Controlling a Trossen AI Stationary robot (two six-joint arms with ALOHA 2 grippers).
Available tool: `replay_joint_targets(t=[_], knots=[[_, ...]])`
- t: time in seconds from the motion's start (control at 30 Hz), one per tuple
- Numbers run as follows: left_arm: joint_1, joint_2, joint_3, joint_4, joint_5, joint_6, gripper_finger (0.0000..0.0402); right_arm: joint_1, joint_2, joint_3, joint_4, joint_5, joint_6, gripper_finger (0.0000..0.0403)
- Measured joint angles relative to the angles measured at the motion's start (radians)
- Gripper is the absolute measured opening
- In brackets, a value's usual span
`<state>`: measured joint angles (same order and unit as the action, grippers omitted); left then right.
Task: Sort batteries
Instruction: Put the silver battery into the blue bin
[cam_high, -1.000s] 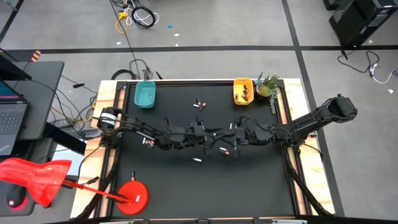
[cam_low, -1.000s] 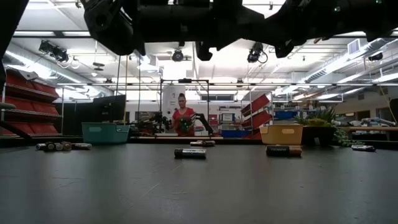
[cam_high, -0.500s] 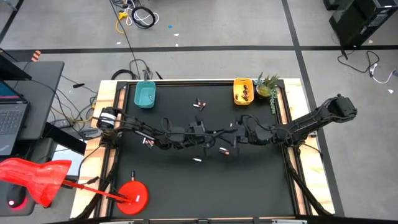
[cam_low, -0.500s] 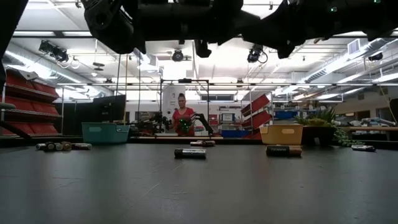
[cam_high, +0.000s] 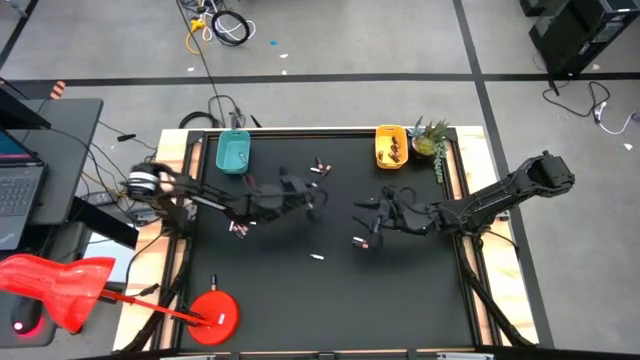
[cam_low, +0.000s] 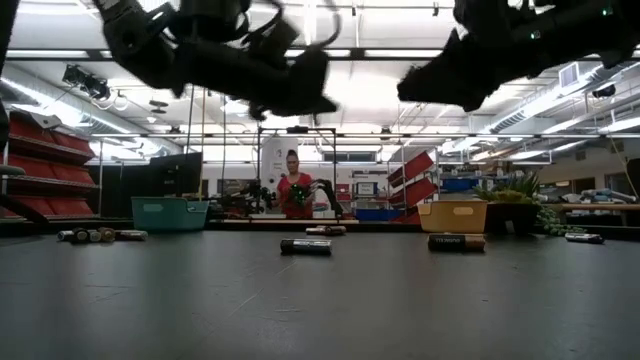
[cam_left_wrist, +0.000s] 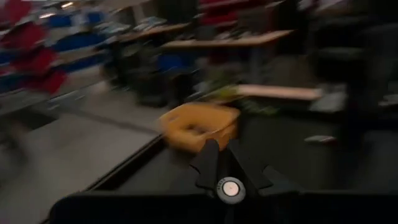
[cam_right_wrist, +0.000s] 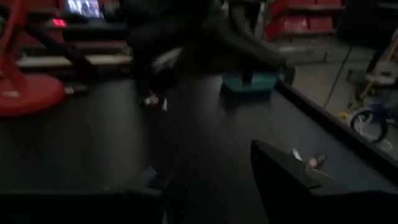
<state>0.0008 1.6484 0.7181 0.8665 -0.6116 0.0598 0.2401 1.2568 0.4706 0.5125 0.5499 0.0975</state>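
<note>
My left gripper (cam_high: 314, 196) hangs above the table's middle left, shut on a small silvery battery (cam_left_wrist: 231, 188); the yellow tray (cam_left_wrist: 200, 127) lies ahead of it. My right gripper (cam_high: 362, 210) stands open to its right, nothing between its fingers (cam_right_wrist: 283, 174). Loose batteries lie flat on the black table: a pair (cam_high: 320, 168) at the far middle, several (cam_high: 238, 227) at the left, one (cam_high: 317, 257) and one (cam_high: 360, 241) nearer. The teal tray (cam_high: 233, 152) and the yellow tray (cam_high: 391, 146) sit at the far edge. My left gripper pinches the battery between its two fingers. The battery's round end (cam_left_wrist: 231, 188) faces back at the wrist camera, so the battery lies along the fingers. The fingers point about level toward the table's right, and the battery is lifted clear of the table.
A small green plant (cam_high: 430, 138) stands right of the yellow tray. A red round base (cam_high: 213, 312) sits at the near left corner. In the low view, batteries (cam_low: 305, 246) (cam_low: 456, 242) lie mid-table and a person stands far behind the table.
The two grippers were together above the table's middle. My left gripper has pulled away toward the table's left and slightly far side with the battery, swinging its fingers round. My right gripper has stayed in place, and its fingers now stand apart.
</note>
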Motion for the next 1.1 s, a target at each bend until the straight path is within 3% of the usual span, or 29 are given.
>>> replay_joint_targets(t=[0.23, 0.4, 0.6, 0.93, 1.1], knots=[[0.199, -0.292, -0.203, -0.382, -0.036, -0.312, 0.0023, 0.001, 0.0, 0.0, -0.106, 0.014, 0.049, 0.0172], [0.316, -0.428, -0.269, -0.606, -0.115, -0.392, 0.0023, 0.006, 0.0, 0.0, -0.103, 0.033, 0.012, 0.0171], [0.414, -0.456, -0.268, -0.77, -0.209, -0.437, 0.0023, 0.01, 0.0, -0.006, -0.095, 0.034, -0.019, 0.0169], [0.535, -0.456, -0.268, -0.952, -0.205, -0.562, 0.0023, 0.006, 0.001, -0.113, 0.043, 0.034, -0.054, 0.0167], [0.543, -0.456, -0.268, -0.967, -0.179, -0.586, 0.0075, -0.001, 0.001, -0.12, 0.103, 0.034, -0.075, 0.0165]])
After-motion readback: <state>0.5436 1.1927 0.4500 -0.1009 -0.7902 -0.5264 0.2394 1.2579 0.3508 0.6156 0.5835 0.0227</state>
